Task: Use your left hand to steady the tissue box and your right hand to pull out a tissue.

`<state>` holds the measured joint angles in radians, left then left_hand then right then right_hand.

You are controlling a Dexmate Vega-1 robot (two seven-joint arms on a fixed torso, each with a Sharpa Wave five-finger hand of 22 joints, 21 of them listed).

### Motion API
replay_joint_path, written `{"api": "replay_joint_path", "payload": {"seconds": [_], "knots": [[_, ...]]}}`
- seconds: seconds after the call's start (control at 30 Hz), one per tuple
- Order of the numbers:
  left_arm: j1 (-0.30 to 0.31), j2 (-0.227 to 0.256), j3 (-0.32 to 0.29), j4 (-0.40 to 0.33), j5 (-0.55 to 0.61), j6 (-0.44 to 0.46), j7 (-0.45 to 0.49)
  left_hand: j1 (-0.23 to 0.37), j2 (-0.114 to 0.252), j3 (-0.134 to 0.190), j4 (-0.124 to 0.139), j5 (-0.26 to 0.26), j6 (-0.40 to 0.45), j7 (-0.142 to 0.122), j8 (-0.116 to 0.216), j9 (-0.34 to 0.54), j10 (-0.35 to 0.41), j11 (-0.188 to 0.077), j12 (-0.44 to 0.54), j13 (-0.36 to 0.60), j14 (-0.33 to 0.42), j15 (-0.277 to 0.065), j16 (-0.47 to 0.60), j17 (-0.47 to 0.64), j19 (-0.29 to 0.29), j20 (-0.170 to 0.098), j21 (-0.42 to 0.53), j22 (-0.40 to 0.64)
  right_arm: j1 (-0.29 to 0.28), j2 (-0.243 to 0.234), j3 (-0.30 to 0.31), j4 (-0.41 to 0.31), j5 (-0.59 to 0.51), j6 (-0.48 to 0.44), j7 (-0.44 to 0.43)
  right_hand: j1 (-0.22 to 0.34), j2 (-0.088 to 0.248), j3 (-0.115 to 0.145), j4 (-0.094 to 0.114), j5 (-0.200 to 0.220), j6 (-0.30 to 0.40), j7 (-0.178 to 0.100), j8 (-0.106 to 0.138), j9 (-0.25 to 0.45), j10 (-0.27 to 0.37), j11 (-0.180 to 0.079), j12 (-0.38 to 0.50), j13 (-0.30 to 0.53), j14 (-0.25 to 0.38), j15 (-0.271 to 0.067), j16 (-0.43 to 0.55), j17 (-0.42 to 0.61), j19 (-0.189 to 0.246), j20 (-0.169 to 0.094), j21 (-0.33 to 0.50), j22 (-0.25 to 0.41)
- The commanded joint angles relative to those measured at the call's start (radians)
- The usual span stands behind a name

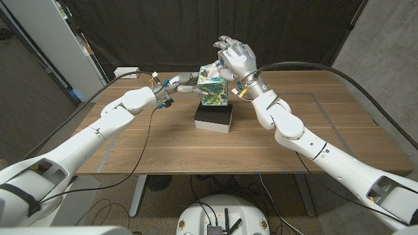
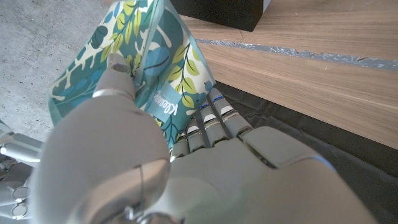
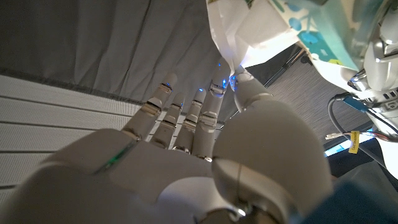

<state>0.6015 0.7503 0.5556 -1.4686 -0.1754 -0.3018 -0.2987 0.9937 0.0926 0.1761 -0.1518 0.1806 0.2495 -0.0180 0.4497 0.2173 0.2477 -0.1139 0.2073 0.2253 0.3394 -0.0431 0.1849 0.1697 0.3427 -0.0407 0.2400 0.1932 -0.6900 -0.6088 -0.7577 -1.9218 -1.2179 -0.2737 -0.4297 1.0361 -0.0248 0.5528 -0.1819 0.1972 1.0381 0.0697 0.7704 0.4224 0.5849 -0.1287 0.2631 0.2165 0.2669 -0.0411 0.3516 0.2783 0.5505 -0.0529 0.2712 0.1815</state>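
Observation:
The tissue box (image 1: 214, 91), cube-shaped with a teal and green leaf print, is held above a block (image 1: 214, 119) that is black on top and white at the front, at the table's middle back. My left hand (image 1: 185, 83) grips the box (image 2: 149, 59) from its left side, thumb on one face and fingers (image 2: 211, 118) on another. Just above the box, my right hand (image 1: 235, 57) pinches a white tissue (image 3: 239, 28) between thumb and fingertip (image 3: 239, 81). The tissue runs taut from the pinch to the box top (image 3: 317, 34).
The wooden table (image 1: 163, 147) has grey tape lines (image 2: 298, 53) marked on it. Cables trail from both arms across the table. A white cabinet (image 1: 46, 46) and a dark curtain stand behind the table's far edge.

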Motion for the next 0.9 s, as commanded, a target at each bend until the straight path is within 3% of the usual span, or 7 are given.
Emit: {"api": "replay_joint_path", "payload": {"seconds": [0.03, 0.43, 0.9], "knots": [[0.000, -0.003, 0.000, 0.009, -0.004, -0.015, -0.009, 0.002, 0.009, 0.006, 0.000, 0.006, 0.007, 0.002, 0.000, 0.000, -0.002, 0.002, 0.000, 0.002, -0.004, -0.102, 0.000, 0.003, -0.006, -0.013, -0.002, 0.003, 0.017, 0.021, -0.017, 0.053, -0.072, -0.033, -0.121, 0.004, -0.015, 0.010, 0.005, 0.010, 0.009, -0.004, 0.008, 0.000, 0.009, -0.011, -0.002, 0.004, 0.012, -0.132, -0.003, 0.002, 0.011, -0.012, 0.003, 0.001], [-0.003, -0.005, 0.003, 0.010, -0.002, -0.012, -0.011, 0.001, 0.010, 0.008, -0.001, 0.006, 0.007, 0.001, 0.000, 0.000, -0.002, 0.001, 0.000, 0.002, -0.005, -0.102, -0.001, 0.002, -0.007, -0.013, -0.002, 0.003, 0.051, 0.043, -0.032, 0.106, -0.094, -0.067, -0.218, 0.003, -0.021, 0.017, 0.010, 0.011, 0.012, -0.009, 0.009, -0.008, 0.017, -0.018, -0.007, 0.003, 0.015, -0.137, -0.006, 0.004, 0.017, -0.023, 0.003, 0.001], [-0.008, -0.009, 0.006, 0.013, 0.001, -0.008, -0.012, 0.000, 0.010, 0.009, -0.002, 0.005, 0.006, 0.002, -0.002, 0.001, -0.003, 0.000, 0.000, 0.002, -0.006, -0.102, -0.001, 0.002, -0.007, -0.013, -0.002, 0.003, 0.093, 0.050, -0.043, 0.136, -0.087, -0.083, -0.245, -0.003, -0.027, 0.025, 0.015, 0.010, 0.016, -0.018, 0.011, -0.015, 0.017, -0.021, -0.015, 0.002, 0.017, -0.141, -0.010, 0.006, 0.020, -0.027, 0.001, 0.002]]}}
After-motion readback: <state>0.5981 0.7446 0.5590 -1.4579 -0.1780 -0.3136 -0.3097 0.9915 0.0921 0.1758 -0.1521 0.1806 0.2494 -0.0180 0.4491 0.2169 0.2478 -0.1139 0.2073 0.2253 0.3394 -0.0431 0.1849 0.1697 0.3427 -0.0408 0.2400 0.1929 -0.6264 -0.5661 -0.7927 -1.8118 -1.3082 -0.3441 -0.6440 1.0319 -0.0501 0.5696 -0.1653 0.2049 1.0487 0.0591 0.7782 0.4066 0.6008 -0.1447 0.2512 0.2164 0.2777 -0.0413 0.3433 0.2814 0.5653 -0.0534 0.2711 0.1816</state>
